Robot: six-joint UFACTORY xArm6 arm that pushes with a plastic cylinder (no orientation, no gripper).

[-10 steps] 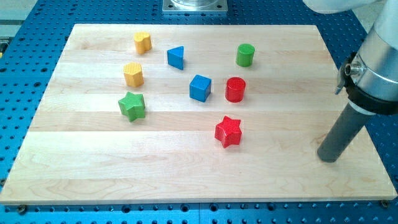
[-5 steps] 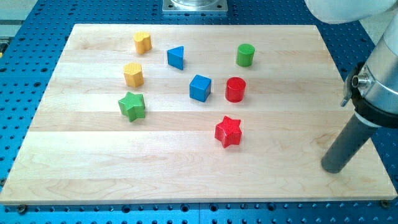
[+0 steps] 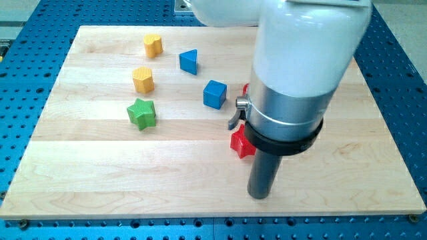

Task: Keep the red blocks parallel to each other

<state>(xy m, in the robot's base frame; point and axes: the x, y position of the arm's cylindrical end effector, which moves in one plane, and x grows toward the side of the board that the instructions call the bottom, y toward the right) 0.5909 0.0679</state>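
My tip [image 3: 259,196] rests on the board near the view's bottom, just below and to the right of the red star [image 3: 239,143]. The arm covers only the star's right part, so most of it shows, and I cannot tell if the rod touches it. The red cylinder [image 3: 245,88] is almost wholly hidden behind the arm; only a sliver shows right of the blue cube [image 3: 215,94]. The green cylinder is hidden by the arm.
A blue triangle [image 3: 189,61] lies near the view's top. A yellow heart-like block [image 3: 153,45] and a yellow hexagon [image 3: 143,79] lie at upper left, with a green star [image 3: 141,113] below them. The wooden board [image 3: 93,173] sits on a blue perforated table.
The arm has swung from the board's right edge leftward to the middle bottom, now covering nearly all of the red cylinder, the green cylinder and the right part of the red star. The other blocks have not moved.
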